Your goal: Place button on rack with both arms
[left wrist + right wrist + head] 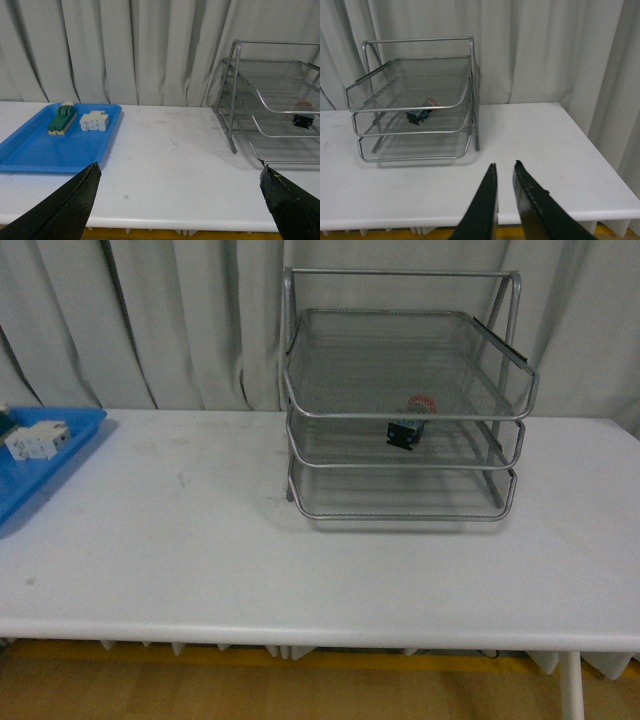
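Note:
The silver wire-mesh rack (400, 400) stands on the white table at the back, right of centre. The button (408, 426) with its red cap lies on the rack's middle tray, and it also shows as the button (303, 116) in the left wrist view and the button (421, 112) in the right wrist view. My left gripper (180, 172) is open over the table's front edge, well away from the rack (280, 115), with nothing between its fingers. My right gripper (504, 164) is shut on nothing, above bare table to the side of the rack (415, 100). Neither arm appears in the front view.
A flat blue tray (45, 455) sits at the table's left edge, holding a white blocky component (94, 121) and a green-and-cream switch block (62, 119). Grey curtains hang behind the table. The table's right end (620, 190) lies near my right gripper.

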Available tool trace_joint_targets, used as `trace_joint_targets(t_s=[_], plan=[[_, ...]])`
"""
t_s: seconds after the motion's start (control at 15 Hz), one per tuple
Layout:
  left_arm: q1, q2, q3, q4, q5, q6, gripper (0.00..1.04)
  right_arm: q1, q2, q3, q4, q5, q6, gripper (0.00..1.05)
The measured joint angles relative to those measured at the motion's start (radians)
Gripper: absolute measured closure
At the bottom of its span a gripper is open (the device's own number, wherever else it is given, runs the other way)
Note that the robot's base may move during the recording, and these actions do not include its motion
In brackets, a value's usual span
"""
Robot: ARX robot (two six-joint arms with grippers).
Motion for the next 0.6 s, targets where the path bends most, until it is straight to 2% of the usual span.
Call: trace_joint_targets(t_s=[0.13, 0.27, 0.33, 0.6], plan=[[0.000, 0.000, 0.000, 0.000, 0.000, 0.000, 0.07, 0.000, 0.000, 0.000, 0.000, 0.000, 0.000, 0.74], [0.000, 0.000, 0.000, 0.000, 0.000, 0.000, 0.07, 0.000, 0.000, 0.000, 0.000, 0.000, 0.000, 0.22], [0.000, 0.000, 0.000, 0.000, 0.000, 0.000, 0.07, 0.000, 0.000, 0.000, 0.000, 0.000, 0.000, 0.05], [0.000, 0.000, 0.000, 0.000, 0.000, 0.000, 0.07, 0.000, 0.000, 0.000, 0.000, 0.000, 0.000, 0.06]])
